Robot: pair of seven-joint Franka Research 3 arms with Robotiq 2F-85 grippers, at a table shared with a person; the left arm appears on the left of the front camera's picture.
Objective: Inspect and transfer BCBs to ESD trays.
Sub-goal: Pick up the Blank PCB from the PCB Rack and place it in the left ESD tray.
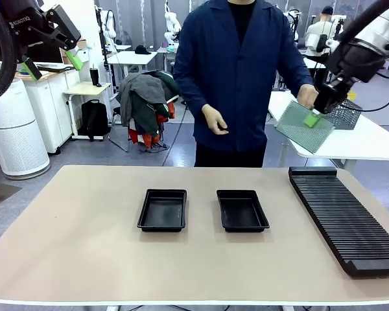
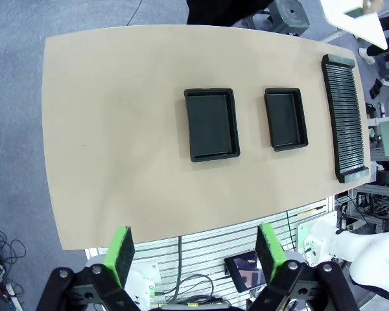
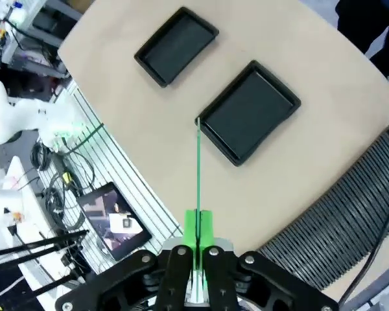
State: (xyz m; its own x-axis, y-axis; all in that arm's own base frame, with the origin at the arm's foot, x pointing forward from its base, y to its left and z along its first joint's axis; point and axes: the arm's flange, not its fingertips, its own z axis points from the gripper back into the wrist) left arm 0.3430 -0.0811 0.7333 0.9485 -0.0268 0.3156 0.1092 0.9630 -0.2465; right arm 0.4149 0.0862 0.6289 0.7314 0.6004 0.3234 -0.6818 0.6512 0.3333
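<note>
My right gripper [image 1: 313, 118] is raised at the upper right, shut on a green BCB [image 1: 303, 127] that tilts in the air; the person's hand [image 1: 306, 96] is at the board's upper edge. Seen edge-on in the right wrist view, the BCB [image 3: 198, 175] rises as a thin green line from my shut right gripper [image 3: 198, 228]. Two black ESD trays stand side by side mid-table, the left tray [image 1: 163, 209] and the right tray [image 1: 242, 210], both with bare floors. My left gripper [image 1: 52, 61] hangs high at the upper left, open with nothing between its fingers [image 2: 122, 253].
A long black ribbed rack [image 1: 343, 217] lies along the table's right side. The person [image 1: 236, 71] stands at the far edge. A grey mesh basket [image 1: 345, 115] sits on a white table behind. The tan tabletop [image 1: 78, 240] is bare around the trays.
</note>
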